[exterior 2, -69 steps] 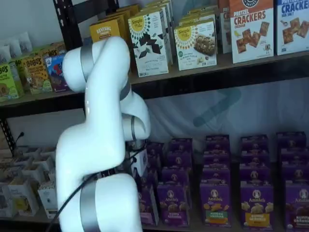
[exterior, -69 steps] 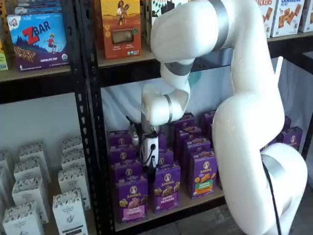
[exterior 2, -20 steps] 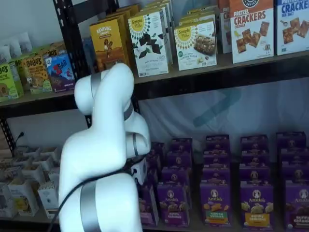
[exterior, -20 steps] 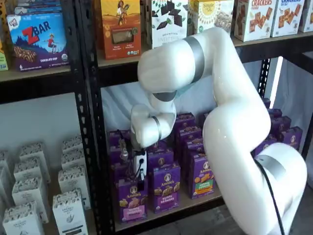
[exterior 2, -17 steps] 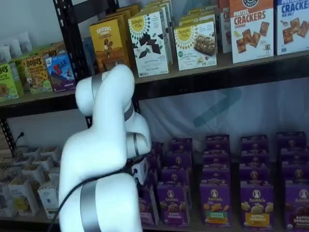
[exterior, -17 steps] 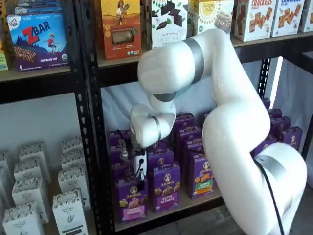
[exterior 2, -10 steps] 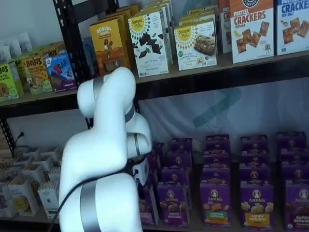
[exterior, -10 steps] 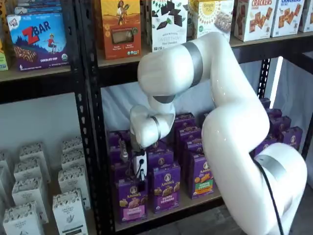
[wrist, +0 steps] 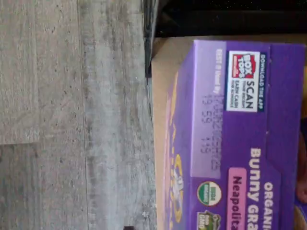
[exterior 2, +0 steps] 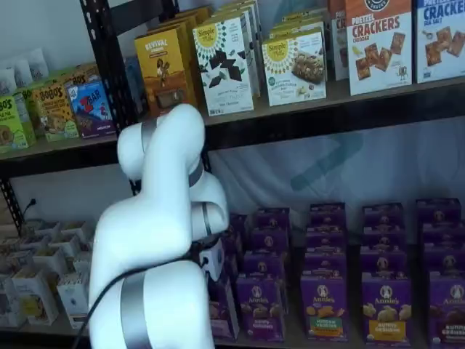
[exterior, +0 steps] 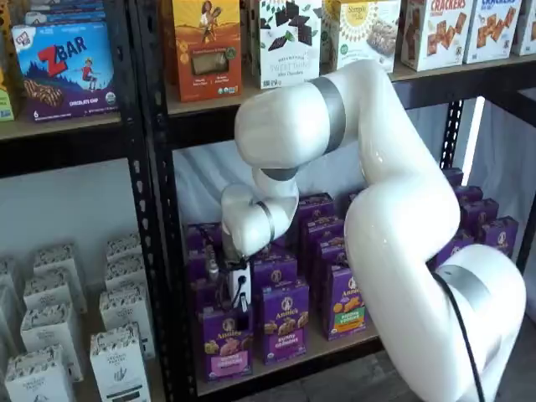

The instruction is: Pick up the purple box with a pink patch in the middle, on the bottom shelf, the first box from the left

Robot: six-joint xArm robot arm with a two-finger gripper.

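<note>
A: Where does the purple box (exterior: 226,341) stand?

B: In a shelf view it sits in the lower centre of the frame, upright at the front left end of the bottom shelf (exterior: 322,349), a small gap away from a like purple neighbour (exterior: 284,321) on its right side in the frame. The pink patch (exterior: 228,363) runs across its lower front. The wrist view shows the box's top panel (wrist: 240,139) from close above, with a pink strip of print on it and tan shelf board beside it; grey floor planks (wrist: 72,115) fill the rest.

A: And the pincer?

B: The pincer (exterior: 239,316) hangs just above the box's top edge, its white body and black lower part right over the box. The black fingers merge with the dark box behind, so no gap can be made out there, yet the jaws stand spread wide and nothing is held between them. In the other shelf view the white arm (exterior 2: 156,240) hides most of it.

A: What lies around?

B: More purple boxes stand in rows behind and to the right. On the shelf above stands an orange box (exterior: 206,46). At lower left of the frame, past the black upright (exterior: 155,209), white cartons (exterior: 117,360) are lined up.
</note>
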